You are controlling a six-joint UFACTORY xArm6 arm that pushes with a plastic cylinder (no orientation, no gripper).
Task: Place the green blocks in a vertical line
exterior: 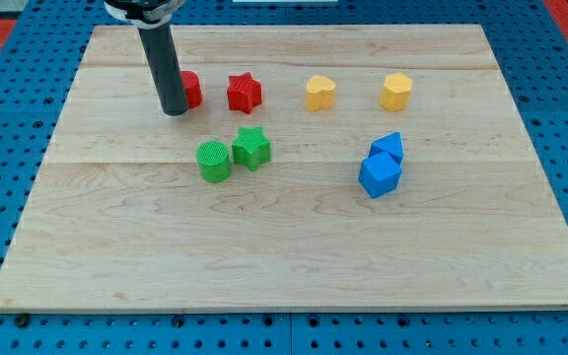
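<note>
A green cylinder [214, 162] and a green star-shaped block [251, 148] sit side by side near the board's middle, the star to the right and slightly higher, touching or nearly so. My tip [175, 111] stands on the board up and to the left of the green cylinder, right beside a red block [191, 90] that the rod partly hides.
A red star [245, 93] lies right of the rod. Two yellow blocks [320, 93] [396, 92] sit along the top right. Two blue blocks [388, 148] [380, 176] touch each other at the right. The wooden board [284, 256] lies on a blue pegboard.
</note>
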